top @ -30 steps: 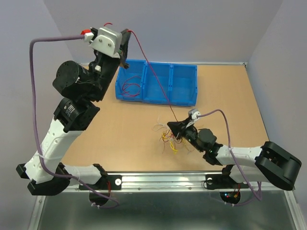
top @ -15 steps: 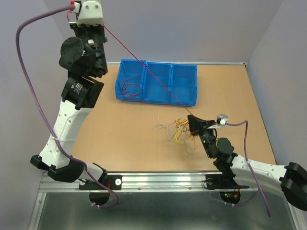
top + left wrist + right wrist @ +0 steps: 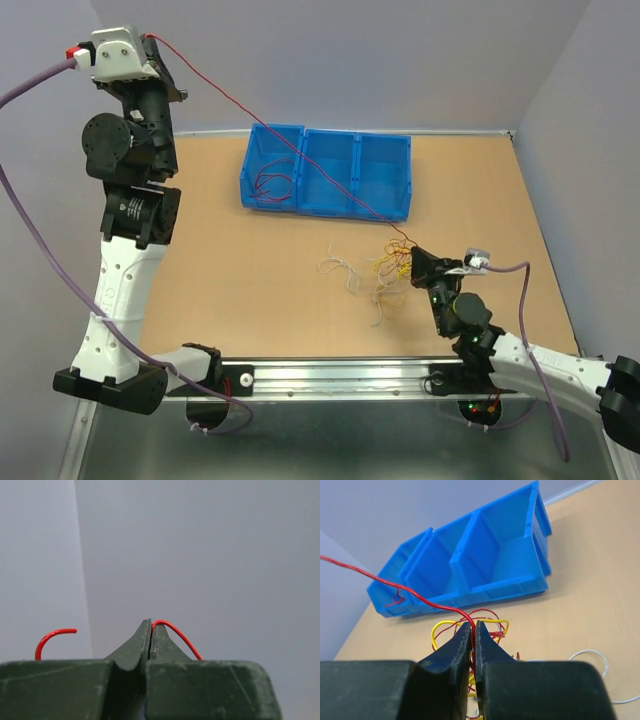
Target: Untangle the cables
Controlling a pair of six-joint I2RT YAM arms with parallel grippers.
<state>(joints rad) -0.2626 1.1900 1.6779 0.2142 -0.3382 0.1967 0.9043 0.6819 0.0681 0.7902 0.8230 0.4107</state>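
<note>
The cables (image 3: 372, 275) lie tangled — red, yellow, white — on the table (image 3: 250, 270) just in front of the blue bin (image 3: 325, 172). From above, my left arm (image 3: 125, 260) rears high, left of the bin; my left gripper (image 3: 158, 55) stretches one red cable (image 3: 270, 135) taut across the bin to my right gripper (image 3: 412, 258), low at the tangle. Left wrist: jaws pinched together on that cable. Right wrist: likewise clamped on it.
</note>
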